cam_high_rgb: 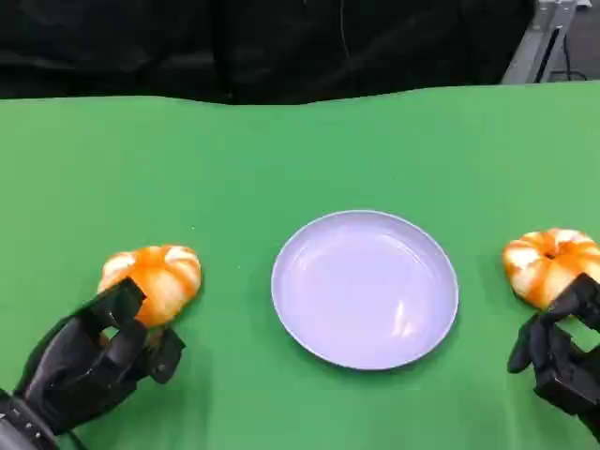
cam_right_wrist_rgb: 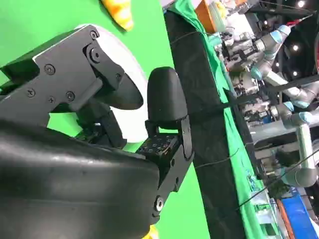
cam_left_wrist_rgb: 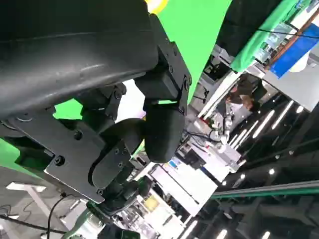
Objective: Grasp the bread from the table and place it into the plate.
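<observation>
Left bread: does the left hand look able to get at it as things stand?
Probably yes. The left hand sits right at the left bread, fingers together at its near side, and nothing lies between them on the green table.

counter (cam_high_rgb: 281, 150) cover looks like matte green cloth, the plate (cam_high_rgb: 365, 289) is smooth glossy, maybe plastic. Breads beside the plate have a shiny glazed crust; black fingers (cam_left_wrist_rgb: 162, 134) look matte plastic.

No text, label, brand, number or sign can be read in any of the views. The background clutter in both wrist views is too small and blurred to tell whether it carries any writing.
</observation>
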`<state>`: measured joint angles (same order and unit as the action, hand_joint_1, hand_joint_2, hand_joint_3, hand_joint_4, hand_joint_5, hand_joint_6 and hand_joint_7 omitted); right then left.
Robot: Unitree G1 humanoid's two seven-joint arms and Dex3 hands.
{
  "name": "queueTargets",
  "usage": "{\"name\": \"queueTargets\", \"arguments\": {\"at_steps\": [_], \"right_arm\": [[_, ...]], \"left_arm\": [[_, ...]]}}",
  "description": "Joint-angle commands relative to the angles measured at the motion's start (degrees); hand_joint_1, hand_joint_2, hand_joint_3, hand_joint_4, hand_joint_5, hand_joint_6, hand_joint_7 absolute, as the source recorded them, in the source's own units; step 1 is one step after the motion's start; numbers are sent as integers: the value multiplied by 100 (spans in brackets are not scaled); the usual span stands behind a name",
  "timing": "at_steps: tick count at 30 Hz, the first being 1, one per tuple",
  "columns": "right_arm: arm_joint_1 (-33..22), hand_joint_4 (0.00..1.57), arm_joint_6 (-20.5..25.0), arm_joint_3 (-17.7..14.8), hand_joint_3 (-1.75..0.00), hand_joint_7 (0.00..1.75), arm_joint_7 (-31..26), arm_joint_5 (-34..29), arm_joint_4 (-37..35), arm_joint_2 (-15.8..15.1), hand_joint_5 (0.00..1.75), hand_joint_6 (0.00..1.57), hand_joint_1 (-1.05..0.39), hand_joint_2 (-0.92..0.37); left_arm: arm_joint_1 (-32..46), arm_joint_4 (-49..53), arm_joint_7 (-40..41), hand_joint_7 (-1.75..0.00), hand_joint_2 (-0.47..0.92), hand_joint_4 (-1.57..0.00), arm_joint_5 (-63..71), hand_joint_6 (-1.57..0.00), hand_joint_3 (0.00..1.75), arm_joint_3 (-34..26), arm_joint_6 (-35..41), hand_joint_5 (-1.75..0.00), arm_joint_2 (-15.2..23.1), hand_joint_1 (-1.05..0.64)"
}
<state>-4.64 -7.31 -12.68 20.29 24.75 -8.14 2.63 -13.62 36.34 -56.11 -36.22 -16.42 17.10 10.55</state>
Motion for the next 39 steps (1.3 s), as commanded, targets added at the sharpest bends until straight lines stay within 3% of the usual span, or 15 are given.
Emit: {"name": "queueTargets", "arguments": {"at_steps": [1, 10, 14, 15, 16, 17, 18, 20, 21, 23, 30, 39], "right_arm": [[34, 90, -23, -43, -136, 163, -21, 32, -12, -41, 175, 76, -7, -45], [37, 90, -48, -44, -134, 162, -6, 24, -18, -47, 175, 76, -7, -46], [78, 90, -66, -43, -134, 162, -32, -2, -60, -37, 175, 76, -6, -46], [95, 90, -43, -38, -134, 162, -47, 1, -57, -31, 175, 76, -6, -46], [107, 90, -26, -34, -134, 162, -58, 4, -54, -26, 175, 76, -6, -46], [116, 90, -18, -24, -134, 162, -75, -17, -49, -28, 175, 76, -6, -46], [122, 90, -14, -18, -134, 162, -88, -33, -48, -32, 175, 76, -6, -46], [136, 90, -28, -17, -135, 162, -76, -38, -71, -38, 175, 76, -6, -46], [143, 90, -38, -22, -135, 162, -58, -25, -88, -38, 175, 76, -6, -46], [144, 89, -42, -25, -134, 162, -47, -12, -91, -34, 175, 76, -6, -46], [130, 89, -20, -34, -134, 161, -24, 15, -74, -40, 175, 76, -6, -46], [107, 89, -18, -24, -134, 161, -73, -3, -42, -16, 175, 76, -7, -45]], "left_arm": [[-91, 69, -36, -167, 40, -85, 37, -83, 142, -62, -31, -175, 61, -6], [38, -232, 397, -162, 37, -87, 241, -86, 140, -32, -314, -175, -40, -5], [187, -473, 1053, -149, 38, -84, 642, -88, 137, -42, -1202, -175, -289, -2], [268, -511, 1551, -138, 40, -79, 1262, -83, 128, 111, -2076, -163, -337, -4], [325, -522, 1927, -89, 57, -75, 1730, -83, 79, 227, -2741, -111, -373, -19], [399, -522, 2491, -57, 70, -78, 2483, -91, 49, 430, -3568, -85, -325, -24], [439, -494, 2912, -25, 83, -74, 3048, -85, 26, 581, -4177, -48, -277, -37], [470, -437, 3572, -7, 90, -68, 3836, -78, 15, 782, -4834, -22, -183, -46], [488, -470, 4037, -3, 91, -57, 4344, -66, 16, 895, -5047, -11, -104, -59], [492, -490, 4833, -1, 92, -46, 5134, -54, 20, 1059, -5338, -3, 18, -69], [178, -677, 7218, 0, 92, -31, 7573, -41, 23, 1764, -4825, 0, 594, -90], [-663, -355, 7241, 0, 92, -26, 8872, -36, 21, 2928, -3287, -1, 1241, -96]]}}
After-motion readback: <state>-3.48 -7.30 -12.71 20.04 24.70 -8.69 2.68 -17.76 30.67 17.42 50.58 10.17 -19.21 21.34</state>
